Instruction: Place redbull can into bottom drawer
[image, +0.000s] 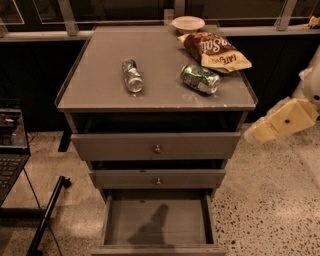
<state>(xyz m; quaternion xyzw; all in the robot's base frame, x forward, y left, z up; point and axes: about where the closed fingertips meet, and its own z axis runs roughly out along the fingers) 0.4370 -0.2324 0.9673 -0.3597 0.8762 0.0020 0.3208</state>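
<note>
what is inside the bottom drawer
Only a shadow on the bottom drawer floor; its rear is hidden under the middle drawer. The gripper hangs right of the cabinet.

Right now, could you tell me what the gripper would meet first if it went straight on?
The gripper, right of the cabinet, points down-left. Its line probably meets the right end of the top drawer first, well away from the redbull can, though depth is unclear.
</note>
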